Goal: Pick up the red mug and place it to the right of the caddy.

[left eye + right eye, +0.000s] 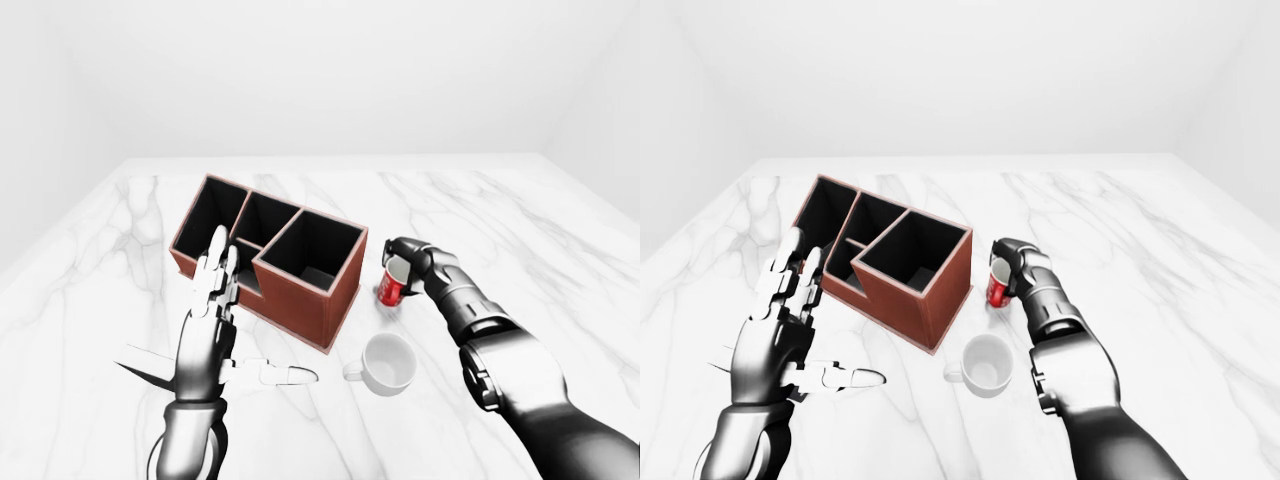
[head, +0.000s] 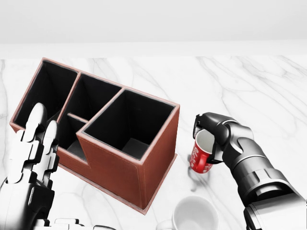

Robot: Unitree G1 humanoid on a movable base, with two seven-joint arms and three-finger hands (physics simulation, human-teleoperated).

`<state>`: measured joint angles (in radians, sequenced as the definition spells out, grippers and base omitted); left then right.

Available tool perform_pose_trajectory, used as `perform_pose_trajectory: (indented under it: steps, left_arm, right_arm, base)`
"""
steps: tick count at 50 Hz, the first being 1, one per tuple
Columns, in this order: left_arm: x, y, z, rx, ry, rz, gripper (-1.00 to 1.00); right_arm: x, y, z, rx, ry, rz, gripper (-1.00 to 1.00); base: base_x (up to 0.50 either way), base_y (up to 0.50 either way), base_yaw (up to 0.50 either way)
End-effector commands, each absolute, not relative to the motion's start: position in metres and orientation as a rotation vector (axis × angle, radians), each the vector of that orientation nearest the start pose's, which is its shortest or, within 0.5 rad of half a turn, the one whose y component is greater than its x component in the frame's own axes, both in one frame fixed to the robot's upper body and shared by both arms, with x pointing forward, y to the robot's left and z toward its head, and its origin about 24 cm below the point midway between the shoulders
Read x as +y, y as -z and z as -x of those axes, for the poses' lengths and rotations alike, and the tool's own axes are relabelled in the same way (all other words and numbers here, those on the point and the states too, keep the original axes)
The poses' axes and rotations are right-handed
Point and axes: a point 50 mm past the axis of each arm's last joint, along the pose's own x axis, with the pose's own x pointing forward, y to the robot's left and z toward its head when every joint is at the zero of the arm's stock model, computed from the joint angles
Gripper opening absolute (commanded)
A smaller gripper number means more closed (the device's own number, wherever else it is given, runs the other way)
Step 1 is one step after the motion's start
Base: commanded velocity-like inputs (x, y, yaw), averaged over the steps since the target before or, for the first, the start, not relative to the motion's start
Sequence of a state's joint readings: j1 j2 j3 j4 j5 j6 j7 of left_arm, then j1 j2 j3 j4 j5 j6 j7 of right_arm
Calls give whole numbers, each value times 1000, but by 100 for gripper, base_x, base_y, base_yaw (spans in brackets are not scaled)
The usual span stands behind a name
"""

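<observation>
Right hand (image 2: pixel 211 136) fingers clamped on mug (image 2: pixel 201 154), tilted beside caddy (image 2: pixel 158 143); left hand (image 1: pixel 210 320) splayed. I level, lower gently.

bare simulated room, marble counter (image 1: pixel 520 215), white walls (image 1: pixel 330 70)

Glossy black-and-silver segmented arms, white-jointed left robot hand (image 1: pixel 210 330), dark right robot hand (image 2: pixel 213 136)
</observation>
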<state>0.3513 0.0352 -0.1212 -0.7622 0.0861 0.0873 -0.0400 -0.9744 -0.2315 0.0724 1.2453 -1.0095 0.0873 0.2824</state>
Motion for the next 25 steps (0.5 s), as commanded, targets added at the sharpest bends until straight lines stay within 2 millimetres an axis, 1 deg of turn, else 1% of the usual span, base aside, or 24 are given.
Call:
perform_pose_trajectory:
  steps: [1,13,24,25]
  left_arm:
    - [144,-139,-171,-344,38,-86,100]
    - [143,-140,-170,-350,42,-86,100]
    - [145,-142,-169,-357,39,-86,100]
    - [145,-142,-169,-356,39,-85,100]
  right_arm:
    - [-170,-61,-389,459,-323,1251,-100]
    - [-170,-53,-386,466,-306,1232,-100]
    - [-171,-54,-387,470,-296,1212,-100]
    - [-170,-55,-387,468,-297,1211,-4]
  base:
    - [0,0,0]
    - [0,0,0]
    - [0,0,0]
    - [0,0,0]
